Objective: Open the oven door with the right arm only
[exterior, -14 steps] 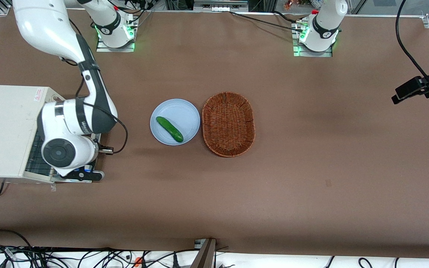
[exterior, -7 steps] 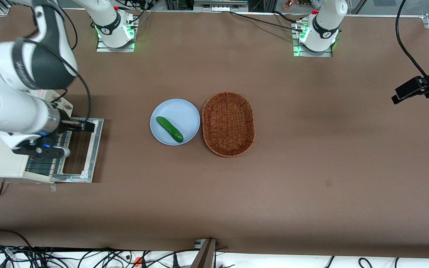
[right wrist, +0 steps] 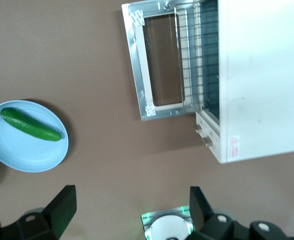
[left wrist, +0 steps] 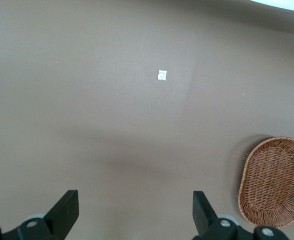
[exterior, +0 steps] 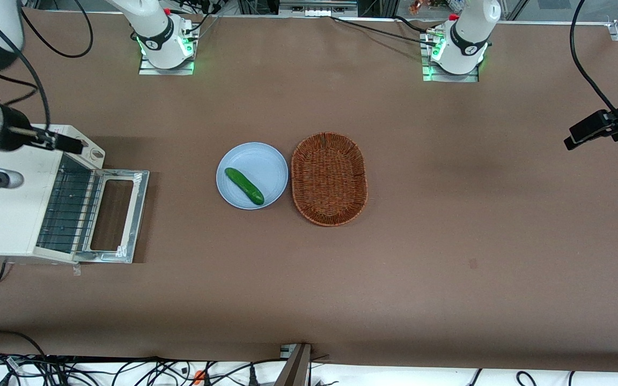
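The cream-white oven [exterior: 3, 214] stands at the working arm's end of the table. Its door [exterior: 118, 214] lies folded down flat on the table in front of it, shiny metal frame up, with the table showing through the glass. The wire rack [exterior: 67, 209] inside is exposed. The bar handle is hidden. The right arm is raised high, and its gripper [exterior: 73, 143] is open and empty above the oven's top, apart from the door. The right wrist view shows the gripper [right wrist: 131, 210] with fingers spread wide, the open door [right wrist: 162, 65] and the oven [right wrist: 262, 75] far below.
A light-blue plate [exterior: 260, 161] with a green cucumber [exterior: 244, 186] sits mid-table, and a brown wicker basket [exterior: 329, 178] sits beside it toward the parked arm's end. The plate [right wrist: 31, 150] also shows in the right wrist view. The oven's knobs [right wrist: 204, 132] face the table.
The right arm has lifted away from the door and drawn back toward its end of the table, uncovering it. The door stays flat open.
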`<state>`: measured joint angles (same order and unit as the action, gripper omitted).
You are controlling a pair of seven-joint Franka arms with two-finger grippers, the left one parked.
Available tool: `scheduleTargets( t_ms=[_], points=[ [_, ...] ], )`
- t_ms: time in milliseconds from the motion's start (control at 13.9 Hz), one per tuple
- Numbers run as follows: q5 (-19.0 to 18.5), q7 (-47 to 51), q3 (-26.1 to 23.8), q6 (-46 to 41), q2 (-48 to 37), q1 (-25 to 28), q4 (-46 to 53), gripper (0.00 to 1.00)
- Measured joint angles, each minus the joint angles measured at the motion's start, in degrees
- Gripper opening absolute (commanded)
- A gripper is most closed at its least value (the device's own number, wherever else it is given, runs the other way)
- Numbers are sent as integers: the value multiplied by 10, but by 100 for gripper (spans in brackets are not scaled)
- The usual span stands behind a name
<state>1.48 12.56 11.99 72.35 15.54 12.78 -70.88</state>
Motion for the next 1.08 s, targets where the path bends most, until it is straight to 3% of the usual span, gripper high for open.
scheduleTargets(
  t_ms=[288, 719, 1078],
  points=[
    [7, 0, 7, -3, -47, -17, -40, 100],
    [11, -4, 8, 70, -139, -35, -169, 100],
    [12, -44, 7, 84, -151, -38, -176, 100]
  ],
)
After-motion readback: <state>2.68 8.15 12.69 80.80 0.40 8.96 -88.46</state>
